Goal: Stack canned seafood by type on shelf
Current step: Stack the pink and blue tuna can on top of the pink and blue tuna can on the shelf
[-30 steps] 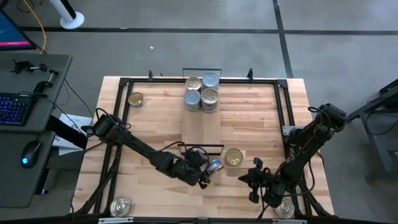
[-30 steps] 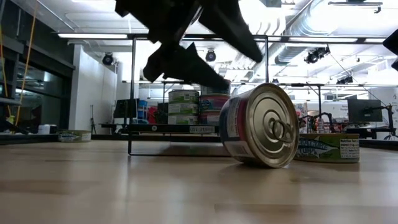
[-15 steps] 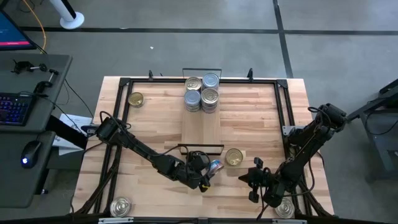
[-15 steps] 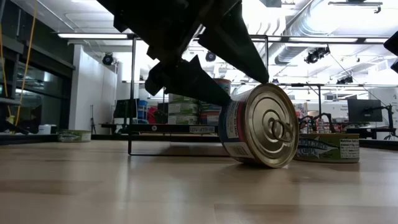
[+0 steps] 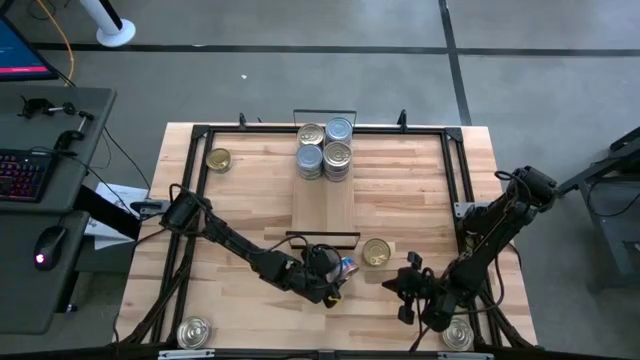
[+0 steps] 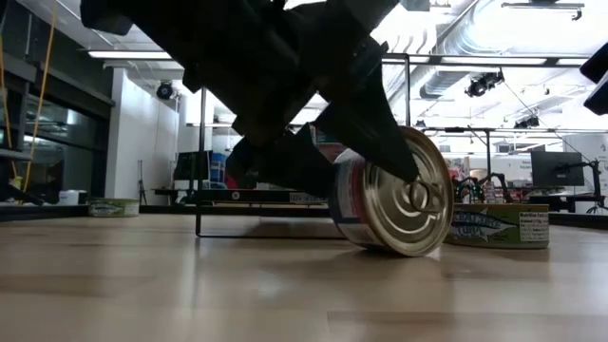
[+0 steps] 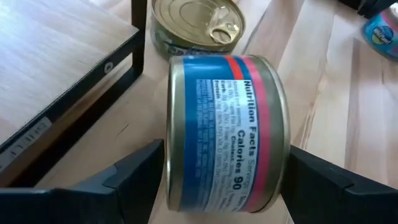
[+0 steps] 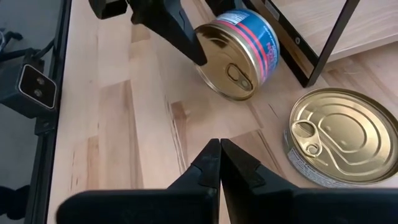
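Observation:
A tin with a blue and red label [image 7: 227, 130] lies on its side on the table, just in front of the shelf's near wire frame [image 5: 322, 237]. Its gold lid [image 8: 231, 73] faces the near edge. My left gripper [image 7: 224, 155] is open, one finger beside the lid and one beside the bottom. A gold-topped tin [image 5: 376, 252] lies flat to its right. Several tins [image 5: 325, 148] stand stacked at the far end of the shelf [image 5: 323, 200]. My right gripper [image 8: 219, 149] is shut and hovers near the gold-topped tin, touching nothing. My left gripper comes slanting down from the table's left, its fingers [image 7: 140, 171] standing close on either side of the lying tin's two flat ends. Whether they touch the lid [image 6: 408, 195] or the bottom, I cannot tell. The tin rests on the table.
Single tins lie at the far left [image 5: 218, 159], near left [image 5: 194, 333] and near right [image 5: 458, 335] of the table. A black frame [image 5: 450, 150] rims the tabletop.
My left gripper has come down over the lying tin, still open, so that its fingers now stand at the tin's two ends instead of above it. The tin has stayed where it was.

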`<state>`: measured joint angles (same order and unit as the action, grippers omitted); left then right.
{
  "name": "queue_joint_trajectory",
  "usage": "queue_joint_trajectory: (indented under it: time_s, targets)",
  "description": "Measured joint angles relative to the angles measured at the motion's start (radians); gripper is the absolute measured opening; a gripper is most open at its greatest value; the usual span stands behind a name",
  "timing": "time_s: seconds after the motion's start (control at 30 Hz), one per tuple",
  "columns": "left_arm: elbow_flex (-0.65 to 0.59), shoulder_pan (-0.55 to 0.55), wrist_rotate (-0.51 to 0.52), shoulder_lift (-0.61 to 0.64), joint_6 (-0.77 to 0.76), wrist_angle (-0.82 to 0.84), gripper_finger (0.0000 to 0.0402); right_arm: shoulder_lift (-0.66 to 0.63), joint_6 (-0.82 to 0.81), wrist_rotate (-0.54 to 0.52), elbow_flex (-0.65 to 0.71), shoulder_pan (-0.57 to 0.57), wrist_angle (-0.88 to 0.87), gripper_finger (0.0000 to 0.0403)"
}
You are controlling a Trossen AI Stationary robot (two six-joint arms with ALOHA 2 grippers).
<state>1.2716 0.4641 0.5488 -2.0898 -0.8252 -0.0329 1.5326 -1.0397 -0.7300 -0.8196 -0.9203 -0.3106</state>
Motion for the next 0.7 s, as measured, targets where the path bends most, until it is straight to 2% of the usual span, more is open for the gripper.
queue_joint_trajectory:
  time_s: [0.17,0.33,0.4,0.47,0.53,0.7]
  targets:
    - [0.0,0.003,0.009,0.002,0.048,0.006,0.0264,0.0,0.0,0.0,0.0,0.003,0.001,0.0]
    - [0.0,0.01,0.013,0.008,0.07,-0.001,0.017,0.0,0.0,-0.001,0.0,0.004,0.001,0.0]
    - [0.0,0.013,0.002,0.01,0.072,-0.002,0.0173,0.0,-0.012,0.0,0.0,0.004,0.001,0.0]
    - [0.0,0.014,-0.051,0.025,0.087,0.007,0.0173,0.0,-0.04,0.0,0.0,0.004,0.001,0.0]
    - [-0.001,0.019,-0.15,0.057,0.137,0.03,0.0173,0.0,-0.064,0.001,0.0,0.004,0.003,0.0]
    - [0.0,0.076,-0.384,0.239,0.224,0.205,0.0173,0.0,-0.085,0.012,0.0,0.004,0.023,0.0]
